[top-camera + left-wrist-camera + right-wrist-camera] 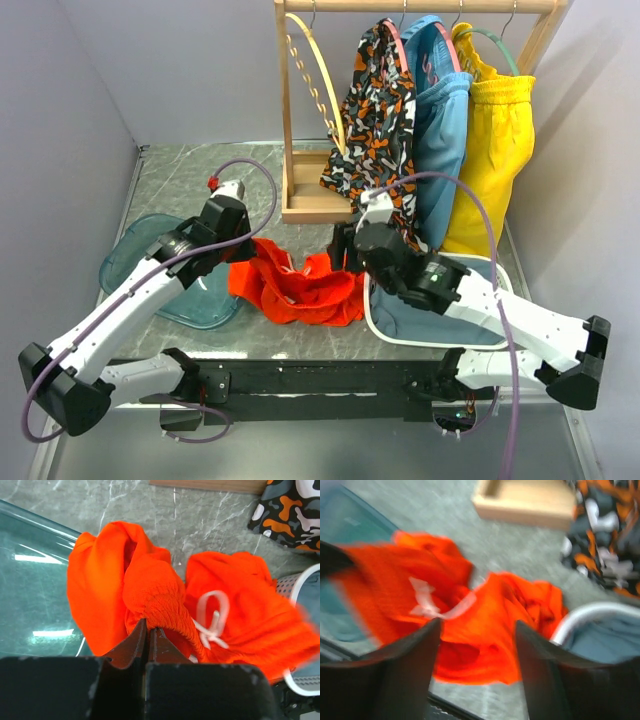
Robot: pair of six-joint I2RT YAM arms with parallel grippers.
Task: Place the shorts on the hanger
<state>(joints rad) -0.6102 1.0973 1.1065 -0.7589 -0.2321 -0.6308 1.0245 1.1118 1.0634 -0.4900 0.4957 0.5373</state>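
The shorts (pixel 300 285) lie crumpled on the table (pixel 175 170) between the two arms. Their gathered waistband is pinched in the left claw (pixel 148 628), whose fingers are clamped together on the fabric. The right claw (pixel 477 630) hangs over the other half with its fingers apart, gripping nothing. The hanger (pixel 327 80) hangs bare on the rack (pixel 305 208), well apart from the shorts. I judge that only a first grasp is made; lifting, spreading and threading onto the hanger are all left.

Bare tabletop (pixel 190 175) lies open left of the rack base (pixel 315 205) and behind the shorts (pixel 300 285), which are hemmed between the teal tray (pixel 135 258) and white basket (pixel 400 322). The hanger (pixel 326 80) has free air on its left, while patterned shorts (pixel 380 110) crowd its right.
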